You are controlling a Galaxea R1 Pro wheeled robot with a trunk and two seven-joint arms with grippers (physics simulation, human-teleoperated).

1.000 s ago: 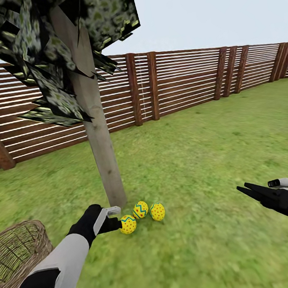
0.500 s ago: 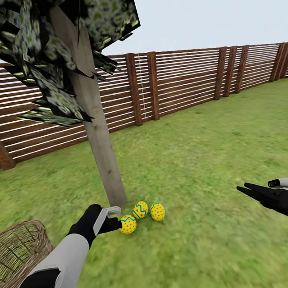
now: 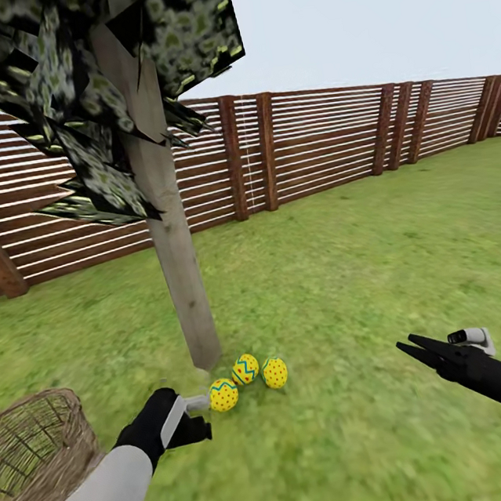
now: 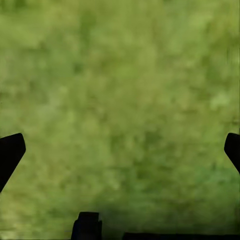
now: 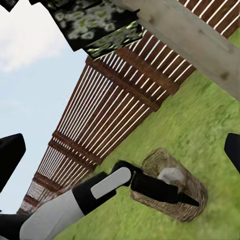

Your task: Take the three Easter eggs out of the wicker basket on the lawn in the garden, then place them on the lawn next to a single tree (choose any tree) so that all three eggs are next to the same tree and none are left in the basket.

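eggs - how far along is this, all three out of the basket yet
Done: all three Easter eggs lie on the lawn at the foot of the tree, clustered close together. In hand: nothing; the left gripper is open beside the nearest egg, and the right gripper hangs open over grass. Left: apparently nothing, though the wicker basket interior is only partly visible.

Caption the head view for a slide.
Three Easter eggs lie on the lawn beside the tree; left pincer nearby.

no readable text, labels, brands, numbers or signs anywhere; only painted dots and zigzags, no lettering.
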